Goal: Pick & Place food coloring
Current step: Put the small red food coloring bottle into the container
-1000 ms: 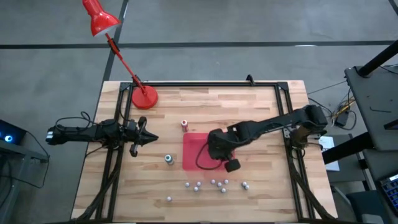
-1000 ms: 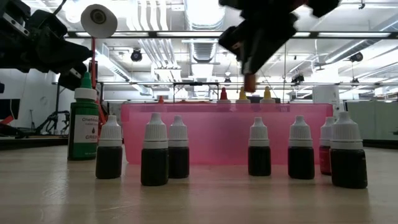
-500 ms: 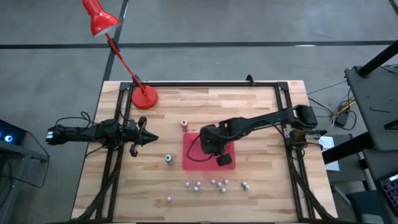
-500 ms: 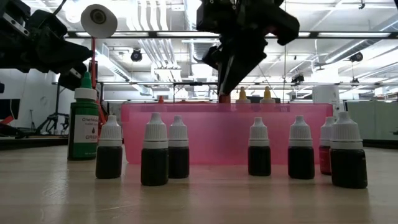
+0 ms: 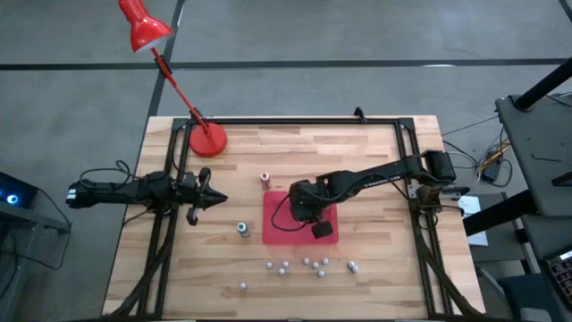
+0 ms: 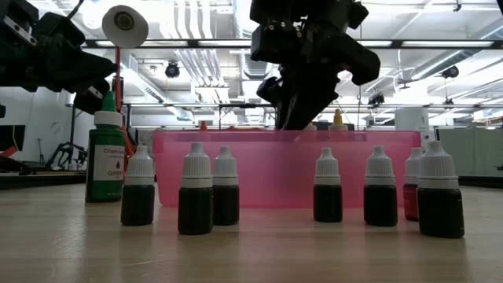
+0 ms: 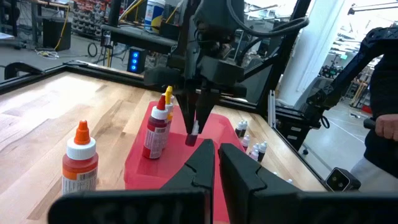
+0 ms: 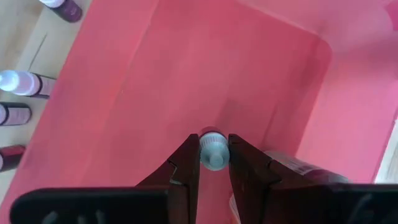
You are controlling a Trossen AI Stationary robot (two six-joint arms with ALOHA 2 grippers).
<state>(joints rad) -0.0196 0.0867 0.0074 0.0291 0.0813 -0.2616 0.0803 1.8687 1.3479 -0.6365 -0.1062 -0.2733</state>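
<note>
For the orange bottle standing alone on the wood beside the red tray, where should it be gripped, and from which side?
Probably take the orange bottle from straight above, jaws closing across its white collar below the tapered tip: it stands upright, clear of the red tray.

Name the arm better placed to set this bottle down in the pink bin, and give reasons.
Right. The right gripper is over the pink bin, shut on a small bottle. The left gripper waits beyond the bin's left edge.
</note>
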